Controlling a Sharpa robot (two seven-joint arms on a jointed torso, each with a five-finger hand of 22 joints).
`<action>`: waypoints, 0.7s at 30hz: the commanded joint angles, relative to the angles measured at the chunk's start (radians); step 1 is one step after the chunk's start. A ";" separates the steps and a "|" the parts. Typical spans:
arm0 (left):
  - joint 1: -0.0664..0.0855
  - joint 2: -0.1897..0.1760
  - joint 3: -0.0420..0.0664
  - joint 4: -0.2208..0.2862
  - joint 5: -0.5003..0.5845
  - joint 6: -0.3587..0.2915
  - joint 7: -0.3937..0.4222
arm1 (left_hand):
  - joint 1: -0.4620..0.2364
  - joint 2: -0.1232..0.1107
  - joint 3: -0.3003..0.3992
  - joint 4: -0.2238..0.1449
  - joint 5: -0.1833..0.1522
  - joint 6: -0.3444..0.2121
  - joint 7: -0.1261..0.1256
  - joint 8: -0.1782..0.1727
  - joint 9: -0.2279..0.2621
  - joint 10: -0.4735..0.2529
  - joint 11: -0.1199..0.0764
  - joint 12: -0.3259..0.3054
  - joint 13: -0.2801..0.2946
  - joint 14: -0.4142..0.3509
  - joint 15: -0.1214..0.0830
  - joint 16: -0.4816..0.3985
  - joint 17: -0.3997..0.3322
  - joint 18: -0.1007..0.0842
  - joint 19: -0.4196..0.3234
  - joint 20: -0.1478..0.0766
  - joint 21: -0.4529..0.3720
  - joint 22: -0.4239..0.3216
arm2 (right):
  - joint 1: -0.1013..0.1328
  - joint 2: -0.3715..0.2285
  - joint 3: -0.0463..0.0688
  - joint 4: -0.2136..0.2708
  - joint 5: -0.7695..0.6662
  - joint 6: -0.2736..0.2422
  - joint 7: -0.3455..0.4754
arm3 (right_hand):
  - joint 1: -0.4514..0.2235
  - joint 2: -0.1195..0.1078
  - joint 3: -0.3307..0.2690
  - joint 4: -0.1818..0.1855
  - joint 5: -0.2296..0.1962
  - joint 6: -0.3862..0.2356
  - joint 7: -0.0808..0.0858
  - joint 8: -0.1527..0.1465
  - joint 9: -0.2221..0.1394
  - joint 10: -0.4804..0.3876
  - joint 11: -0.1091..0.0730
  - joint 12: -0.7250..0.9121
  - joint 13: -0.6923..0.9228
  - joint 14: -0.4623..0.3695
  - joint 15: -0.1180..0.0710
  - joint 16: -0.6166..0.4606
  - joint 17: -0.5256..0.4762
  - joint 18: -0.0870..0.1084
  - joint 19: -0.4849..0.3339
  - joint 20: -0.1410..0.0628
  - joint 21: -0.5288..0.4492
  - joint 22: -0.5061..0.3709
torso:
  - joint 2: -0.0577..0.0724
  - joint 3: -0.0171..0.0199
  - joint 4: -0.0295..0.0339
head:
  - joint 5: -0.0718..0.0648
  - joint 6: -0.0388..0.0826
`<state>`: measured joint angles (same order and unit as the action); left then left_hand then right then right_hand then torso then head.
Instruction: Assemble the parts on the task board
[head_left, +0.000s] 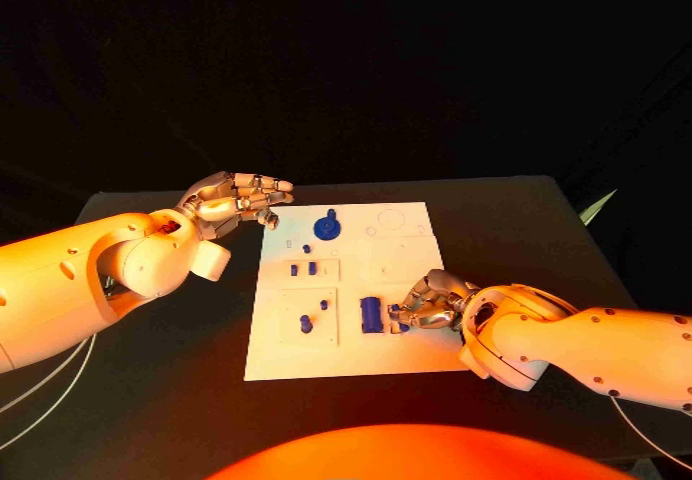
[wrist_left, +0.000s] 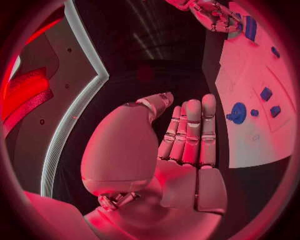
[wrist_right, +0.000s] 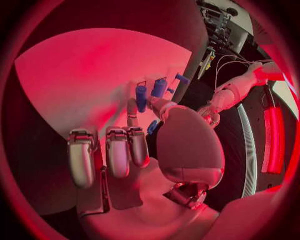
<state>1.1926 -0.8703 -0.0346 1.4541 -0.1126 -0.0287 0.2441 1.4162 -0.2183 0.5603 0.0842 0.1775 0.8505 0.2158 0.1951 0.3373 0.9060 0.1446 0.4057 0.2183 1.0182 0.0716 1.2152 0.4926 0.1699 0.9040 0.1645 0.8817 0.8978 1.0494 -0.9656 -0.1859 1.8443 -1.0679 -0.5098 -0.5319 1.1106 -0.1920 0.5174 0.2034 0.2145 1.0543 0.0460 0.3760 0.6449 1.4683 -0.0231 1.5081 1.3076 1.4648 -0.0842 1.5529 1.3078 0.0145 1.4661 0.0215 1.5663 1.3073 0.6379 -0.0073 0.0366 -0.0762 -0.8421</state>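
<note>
The white task board (head_left: 346, 345) lies in the middle of the table. A round blue part (head_left: 329, 228) sits near its far edge, two small blue pegs (head_left: 303, 268) stand below it, and another peg (head_left: 306, 323) stands further toward me. A taller blue block (head_left: 371, 314) stands beside that peg. My right hand (head_left: 426, 303) is at the block's right side, pinching a small blue part between thumb and a finger; the part (wrist_right: 152, 127) shows between them. My left hand (head_left: 238, 197) hovers off the board's far left corner, its fingers (wrist_left: 190, 135) straight and holding nothing.
The black table (head_left: 505, 220) surrounds the board, with bare surface on both sides. The board's far right corner carries only pale outlines. A thin cable (head_left: 43, 385) runs under my left arm.
</note>
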 joint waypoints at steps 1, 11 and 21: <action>0.000 0.001 0.001 0.003 0.006 0.018 0.005 | 0.006 0.003 0.004 -0.001 0.000 -0.008 -0.003 0.001 0.002 -0.007 0.003 0.004 -0.001 -0.003 0.001 -0.002 -0.001 0.014 -0.001 0.003 -0.005 0.000 | -0.001 0.005 0.000 -0.003 -0.021 0.022 -0.006 | -0.013 -0.002 -0.009 0.002 -0.013 0.001 0.002 0.007 0.001 0.083 -0.003 -0.005 0.235 0.098 -0.004 0.002 0.221 -0.014 0.105 -0.002 0.005 0.263 | 0.000 -0.0004 0.0001 | 0.001 0.000; 0.001 0.000 0.001 0.003 0.006 0.017 0.005 | 0.006 0.004 0.004 -0.001 0.000 -0.008 -0.002 0.002 0.002 -0.008 0.004 0.005 -0.002 -0.003 0.001 -0.002 -0.001 0.014 -0.001 0.003 -0.005 0.001 | -0.001 0.017 0.000 -0.025 -0.054 0.034 -0.019 | -0.039 -0.006 -0.030 0.013 -0.058 0.004 0.002 0.006 0.002 0.081 -0.003 -0.012 0.233 0.097 -0.004 0.002 0.219 -0.014 0.105 -0.002 0.005 0.263 | 0.000 0.0003 0.0004 | 0.003 -0.002; 0.001 0.000 0.001 0.004 0.006 0.017 0.004 | 0.006 0.004 0.004 -0.001 0.000 -0.008 -0.002 0.002 0.002 -0.008 0.004 0.005 -0.002 -0.003 0.001 -0.002 -0.001 0.014 -0.001 0.003 -0.005 0.001 | -0.002 0.025 0.000 -0.030 -0.070 0.048 -0.021 | -0.044 -0.008 -0.038 0.015 -0.080 0.004 0.002 0.006 0.002 0.081 -0.003 -0.014 0.232 0.097 -0.004 0.001 0.218 -0.014 0.105 -0.002 0.005 0.263 | 0.000 0.0005 -0.0005 | 0.006 -0.004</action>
<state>1.1926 -0.8717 -0.0346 1.4549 -0.1126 -0.0277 0.2434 1.4162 -0.2183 0.5603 0.0842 0.1775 0.8505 0.2158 0.1951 0.3380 0.9025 0.1482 0.4057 0.2183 1.0182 0.0716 1.2152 0.4926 0.1698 0.9040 0.1645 0.8818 0.8978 1.0491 -0.9419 -0.1856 1.8141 -1.1135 -0.4878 -0.5486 1.0752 -0.1986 0.4854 0.2170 0.1383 1.0604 0.0400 0.3833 0.6477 1.4683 -0.0231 1.4986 1.3074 1.4648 -0.0842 1.5529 1.3077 0.0145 1.4661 0.0215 1.5662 1.3079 0.6380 -0.0071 0.0362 -0.0701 -0.8457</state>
